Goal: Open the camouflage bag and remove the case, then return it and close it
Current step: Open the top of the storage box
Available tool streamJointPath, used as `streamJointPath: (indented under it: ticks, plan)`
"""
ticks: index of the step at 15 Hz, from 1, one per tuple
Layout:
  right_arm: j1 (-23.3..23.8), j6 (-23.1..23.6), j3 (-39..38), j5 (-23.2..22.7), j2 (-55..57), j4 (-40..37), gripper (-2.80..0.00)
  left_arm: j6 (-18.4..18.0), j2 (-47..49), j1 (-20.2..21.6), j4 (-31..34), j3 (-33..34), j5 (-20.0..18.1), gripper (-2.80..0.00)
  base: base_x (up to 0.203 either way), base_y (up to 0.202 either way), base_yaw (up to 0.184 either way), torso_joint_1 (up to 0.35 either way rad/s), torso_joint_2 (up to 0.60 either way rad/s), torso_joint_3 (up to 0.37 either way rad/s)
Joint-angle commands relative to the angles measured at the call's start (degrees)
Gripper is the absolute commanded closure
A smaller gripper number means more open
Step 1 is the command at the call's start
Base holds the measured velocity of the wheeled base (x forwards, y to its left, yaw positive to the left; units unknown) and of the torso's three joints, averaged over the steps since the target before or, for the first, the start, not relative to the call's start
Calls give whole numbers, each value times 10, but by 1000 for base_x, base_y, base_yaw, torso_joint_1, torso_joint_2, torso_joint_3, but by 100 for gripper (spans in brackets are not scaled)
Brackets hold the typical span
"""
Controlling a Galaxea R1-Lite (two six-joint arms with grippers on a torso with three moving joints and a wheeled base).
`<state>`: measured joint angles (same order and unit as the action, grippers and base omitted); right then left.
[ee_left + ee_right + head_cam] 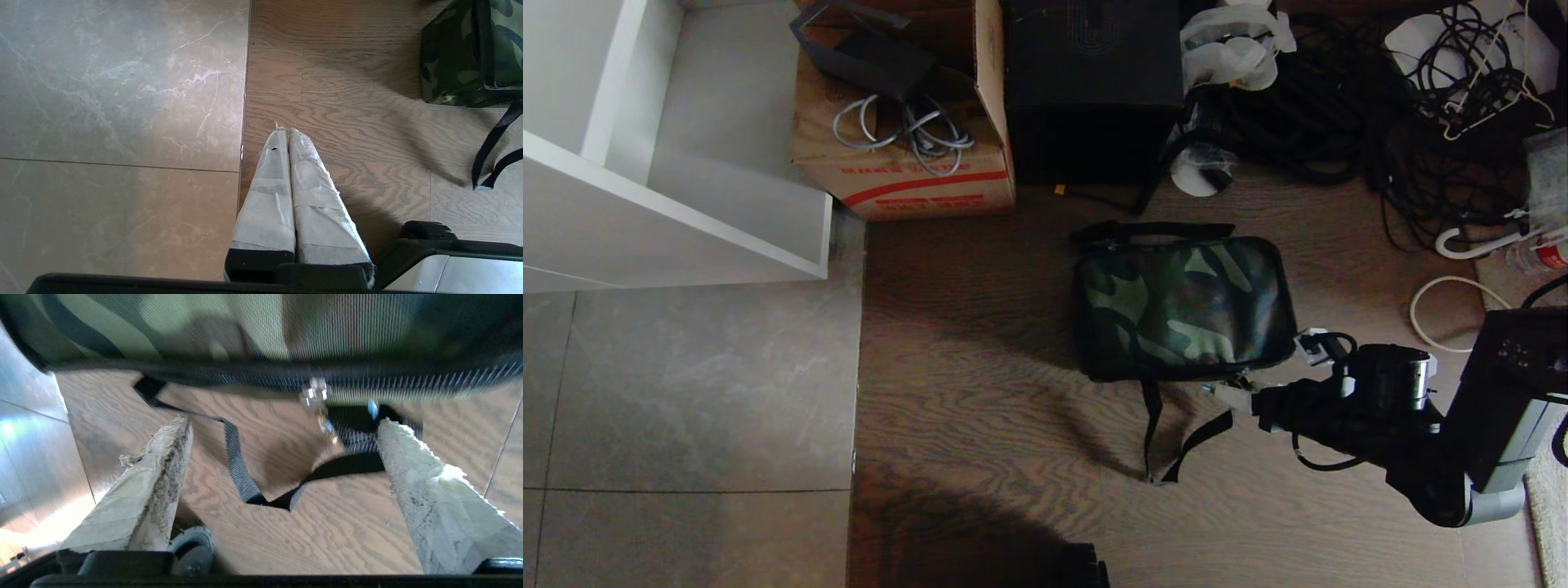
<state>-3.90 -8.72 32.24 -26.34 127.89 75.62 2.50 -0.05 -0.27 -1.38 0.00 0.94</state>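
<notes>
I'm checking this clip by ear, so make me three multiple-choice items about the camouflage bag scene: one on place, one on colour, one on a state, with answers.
1. Where does the camouflage bag lie?
A. on the wood-grain floor
B. on the white shelf
C. inside the cardboard box

2. What colour is the stripe on the cardboard box?
A. blue
B. red
C. yellow

3. How do the fingers of the right gripper stand?
A. shut on the bag's strap
B. shut on nothing
C. spread wide, holding nothing

Answers:
1. A: the bag rests on brown wood-grain flooring, in front of the black box.
2. B: a red stripe runs along the box's front.
3. C: in the right wrist view the two taped fingers stand far apart, with only floor and the black strap seen between them, near the bag's zipper.
</notes>
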Motion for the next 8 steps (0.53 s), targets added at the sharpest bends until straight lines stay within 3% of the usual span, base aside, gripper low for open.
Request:
streamJointPath:
  ticks: [1,4,8]
  plan:
    - [-2,-2,-5,-2,-22,1,-280,0,0,0,0,4,0,0,0,0,0,0,0,0]
    - [-9,-3,-4,-1,-19,0,-280,0,0,0,0,4,0,0,0,0,0,0,0,0]
    - [-16,-41,-1,-1,-18,-6,-280,0,0,0,0,5,0,0,0,0,0,0,0,0]
